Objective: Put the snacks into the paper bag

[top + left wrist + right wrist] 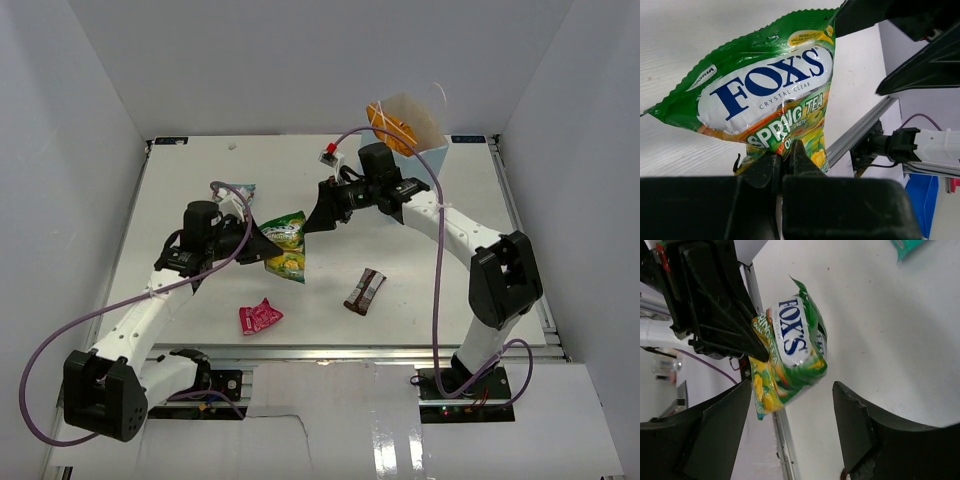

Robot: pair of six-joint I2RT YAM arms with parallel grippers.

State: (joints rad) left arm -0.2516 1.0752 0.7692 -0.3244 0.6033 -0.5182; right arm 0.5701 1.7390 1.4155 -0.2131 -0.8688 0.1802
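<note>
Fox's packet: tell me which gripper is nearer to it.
Left. The left gripper is shut on one edge of the packet. The right gripper is open just beyond the packet's far right corner, pointing at it without touching.

One upright light-blue paper bag point(432, 158) is in view, with five snacks counted in all. One large orange chip bag point(390, 130) sits inside that paper bag. The other four are outside it, nearer and to its left: one yellow-green crinkly packet point(285, 248), one teal pouch point(245, 189), one small pink packet point(260, 316) and one dark brown bar point(365, 291).
</note>
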